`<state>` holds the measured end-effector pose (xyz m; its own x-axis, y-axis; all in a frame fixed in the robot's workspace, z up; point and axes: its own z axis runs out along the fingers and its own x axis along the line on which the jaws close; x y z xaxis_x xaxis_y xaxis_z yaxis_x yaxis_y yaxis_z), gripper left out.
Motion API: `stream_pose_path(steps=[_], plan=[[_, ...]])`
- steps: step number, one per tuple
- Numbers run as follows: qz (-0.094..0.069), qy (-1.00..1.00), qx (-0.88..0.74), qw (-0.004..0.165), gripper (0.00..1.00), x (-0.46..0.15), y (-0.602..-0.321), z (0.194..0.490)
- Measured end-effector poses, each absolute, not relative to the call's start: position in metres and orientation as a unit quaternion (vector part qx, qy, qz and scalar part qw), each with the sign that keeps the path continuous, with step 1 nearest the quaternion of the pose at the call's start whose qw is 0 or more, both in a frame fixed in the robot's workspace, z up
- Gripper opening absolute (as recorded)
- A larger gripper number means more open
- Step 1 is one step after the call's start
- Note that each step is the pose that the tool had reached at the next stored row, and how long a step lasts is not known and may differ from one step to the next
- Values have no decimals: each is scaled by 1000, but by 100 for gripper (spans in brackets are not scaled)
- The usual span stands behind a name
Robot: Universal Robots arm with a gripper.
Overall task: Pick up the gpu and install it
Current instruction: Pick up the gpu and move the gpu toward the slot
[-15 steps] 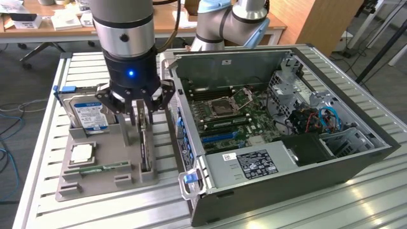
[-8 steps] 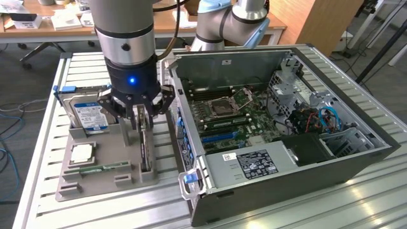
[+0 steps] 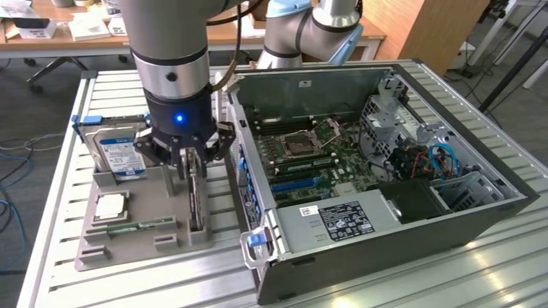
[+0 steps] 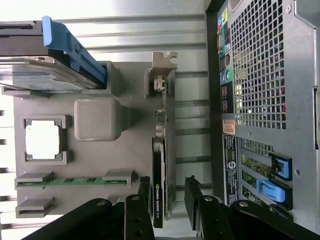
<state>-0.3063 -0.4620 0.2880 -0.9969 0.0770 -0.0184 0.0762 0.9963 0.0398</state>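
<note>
Grey plastic forms the parts holder [image 3: 141, 192] that sits on the slatted metal table [image 3: 428, 276], beside the open computer case [image 3: 479, 218] on the exterior view's left. The gpu [image 4: 159, 160] stands on edge in a narrow slot along the side of the holder nearest the case, its silver bracket at the end away from the gripper and its dark face turned toward the rest of the holder. The gripper [image 3: 192, 170] hangs directly over this card with its jaws spread apart, one finger [image 4: 145, 192] close to the dark face and the other on the board's far side with a clear gap, so the card lies between them without being clamped. Whether the nearer finger touches the card cannot be told. Elsewhere in the holder a blue-labelled hard drive [image 3: 115, 151] stands upright at the back, a square processor chip [image 3: 111, 205] lies flat in its recess, and a green memory stick [image 3: 137, 226] rests in a slot near the front. Inside the case the motherboard [image 3: 317, 160] is exposed, with a labelled power supply [image 3: 342, 218] at the near end.
</note>
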Motion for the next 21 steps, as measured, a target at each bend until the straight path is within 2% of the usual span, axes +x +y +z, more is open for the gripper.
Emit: stream_pose_path(steps=[21], plan=[[20, 999, 38, 10, 41, -308, -462, 267]])
